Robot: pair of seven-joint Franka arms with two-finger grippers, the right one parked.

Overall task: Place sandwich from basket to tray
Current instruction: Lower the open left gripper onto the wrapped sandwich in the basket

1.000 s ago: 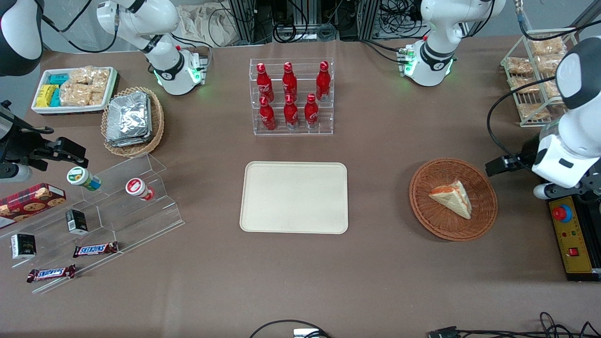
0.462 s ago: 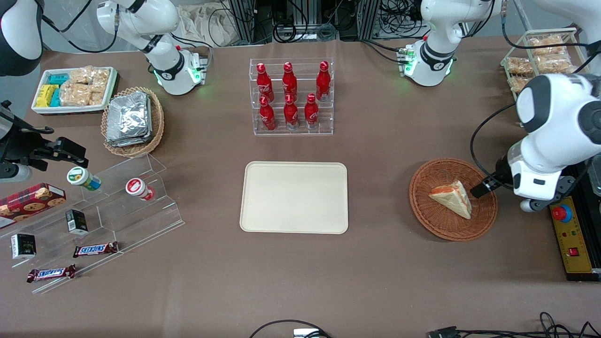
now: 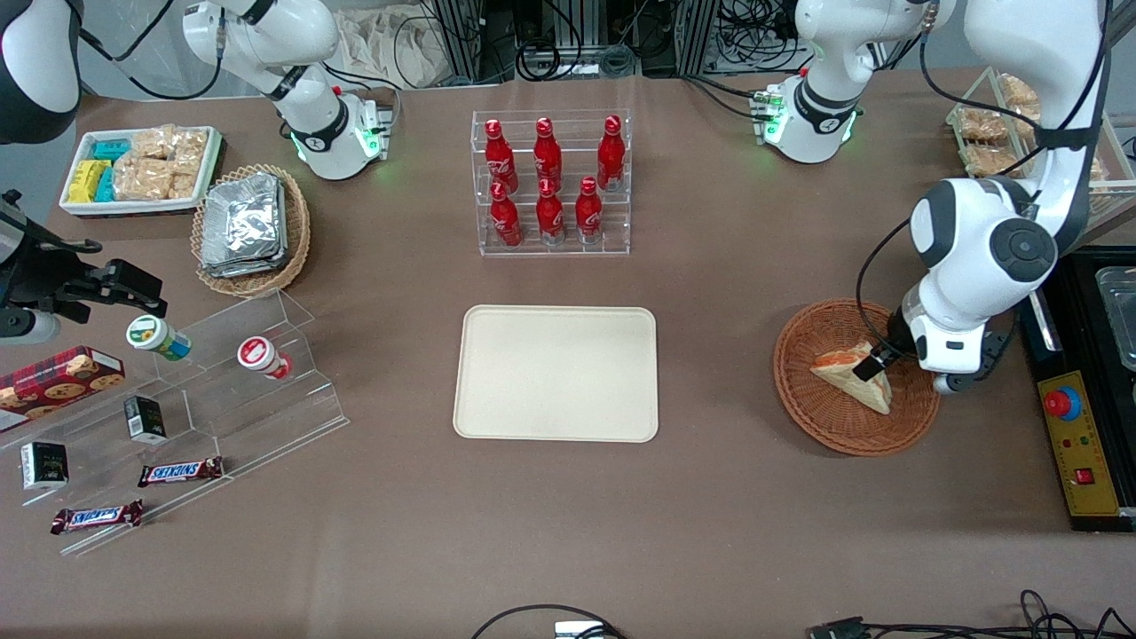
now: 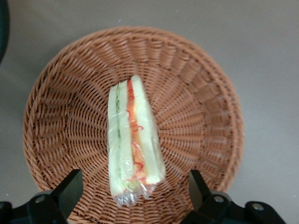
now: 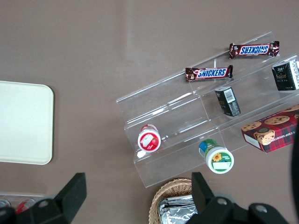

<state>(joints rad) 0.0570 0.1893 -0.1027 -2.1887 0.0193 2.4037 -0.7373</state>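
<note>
The sandwich (image 3: 850, 374), a plastic-wrapped white wedge with red and green filling, lies in the reddish-brown wicker basket (image 3: 825, 422) toward the working arm's end of the table. It also shows in the left wrist view (image 4: 133, 142), lying in the basket (image 4: 60, 121). My left gripper (image 3: 879, 362) hovers just above the sandwich, over the basket. In the wrist view the gripper (image 4: 133, 193) is open, its two black fingers standing wide on either side of the sandwich's end, not touching it. The cream tray (image 3: 556, 373) lies at the table's middle with nothing on it.
A clear rack of red bottles (image 3: 550, 182) stands farther from the front camera than the tray. A wire rack of snack packets (image 3: 985, 133) and a yellow control box (image 3: 1078, 453) lie by the working arm. A clear stepped display (image 3: 177, 417) and a tan basket of foil packets (image 3: 248, 226) lie toward the parked arm's end.
My left arm has swung in from the table's edge toward the basket. The gripper has moved from outside the basket's rim to just above the sandwich. The sandwich has not moved.
</note>
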